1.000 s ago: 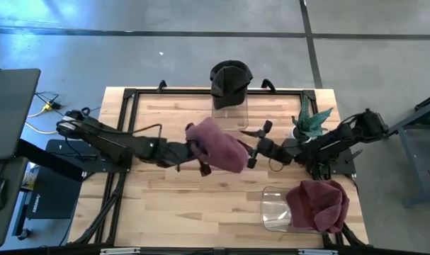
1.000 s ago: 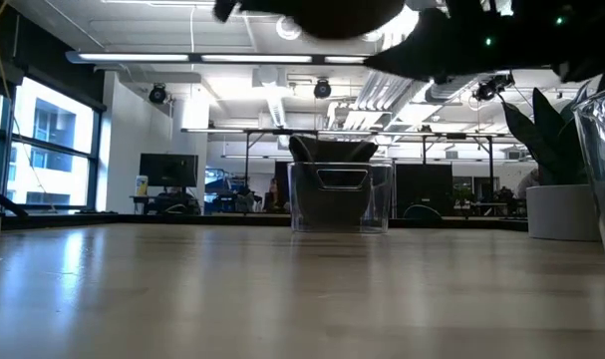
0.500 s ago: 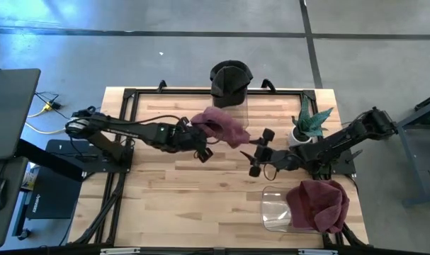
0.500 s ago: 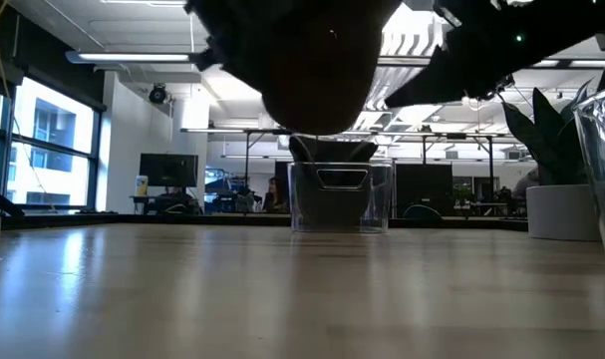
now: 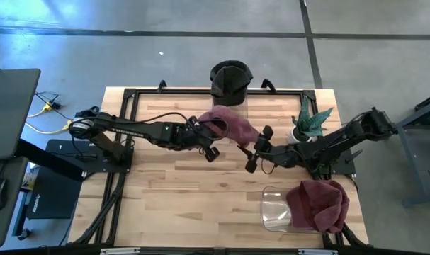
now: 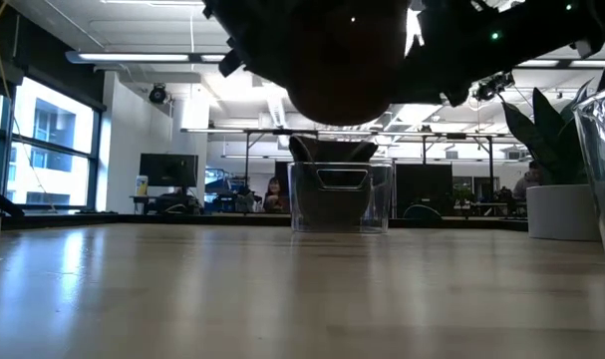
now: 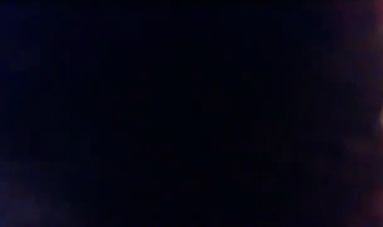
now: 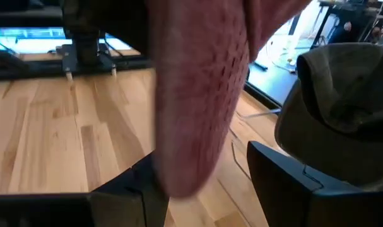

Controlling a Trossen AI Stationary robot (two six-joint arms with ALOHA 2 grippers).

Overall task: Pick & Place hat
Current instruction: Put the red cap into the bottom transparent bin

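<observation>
A maroon knit hat [image 5: 229, 126] hangs above the middle of the wooden table [image 5: 165, 205], held off the surface between the 2 arms. The left gripper [image 5: 202, 139] reaches in from the left and has the hat's left edge; its fingers are closed on the fabric, and the left wrist view is almost wholly dark. The right gripper [image 5: 256, 149] comes in from the right, just beside the hat's right edge, with its 2 fingers spread apart; in the right wrist view the knit fabric [image 8: 200, 94] hangs down between those dark fingers [image 8: 292, 183], but whether they touch it cannot be told. At the far edge of the table a black cap [image 5: 230, 78] sits on a clear stand [image 5: 231, 113], which the low view shows as a clear container [image 6: 340, 197] with the dark cap on top. At the near right corner a 2nd maroon hat [image 5: 319, 204] is draped over another clear stand [image 5: 275, 209]. A small potted plant [image 5: 310, 122] stands near the right edge, behind the right arm. A dark monitor [image 5: 9, 113] sits off the table to the left.
</observation>
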